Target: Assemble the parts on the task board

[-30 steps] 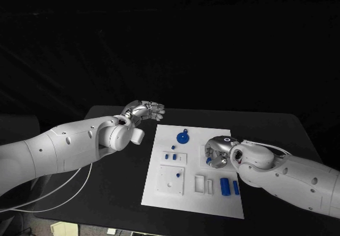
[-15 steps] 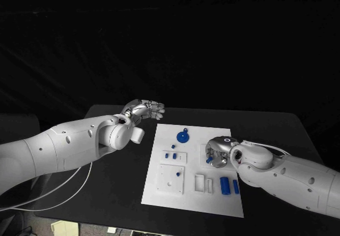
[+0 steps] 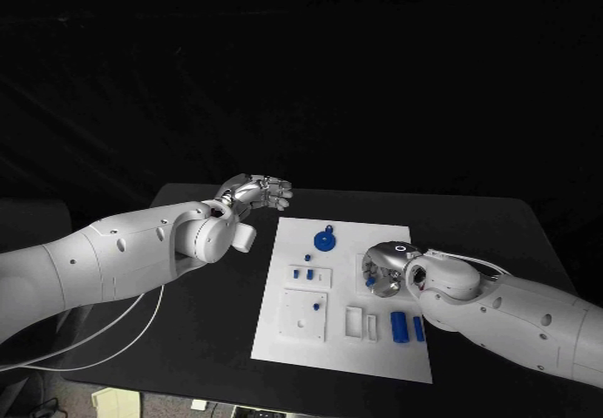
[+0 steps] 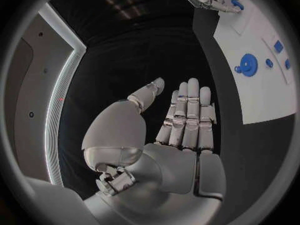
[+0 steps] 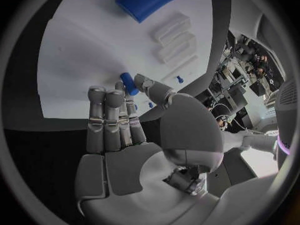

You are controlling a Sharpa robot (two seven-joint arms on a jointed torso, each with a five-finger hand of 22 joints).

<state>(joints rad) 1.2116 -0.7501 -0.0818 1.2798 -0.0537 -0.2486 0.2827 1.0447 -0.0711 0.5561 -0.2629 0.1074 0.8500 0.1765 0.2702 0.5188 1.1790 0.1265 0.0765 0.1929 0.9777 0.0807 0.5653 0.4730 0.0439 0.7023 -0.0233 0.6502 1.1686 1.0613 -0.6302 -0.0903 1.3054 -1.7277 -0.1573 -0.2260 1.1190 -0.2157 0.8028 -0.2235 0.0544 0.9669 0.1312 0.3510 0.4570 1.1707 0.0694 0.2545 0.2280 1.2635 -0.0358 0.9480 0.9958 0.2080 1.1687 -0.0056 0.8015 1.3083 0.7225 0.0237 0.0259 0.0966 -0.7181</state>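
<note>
A robotics lab, dark around the rig.
A black bench [image 3: 490,226] under black drapes; cluttered equipment desks [image 5: 247,55] at the room's edge; a lit wall panel [image 4: 62,85] nearby.

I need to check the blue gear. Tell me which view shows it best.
The left wrist view: the gear lies unobstructed on the board, teeth visible. The head view shows it smaller. I cannot make it out in the right wrist view.

White task board [image 3: 292,344] flat mid-table, blue gear [image 3: 326,243] near its far edge, small blue pegs [image 3: 301,275] mid-board.
</note>
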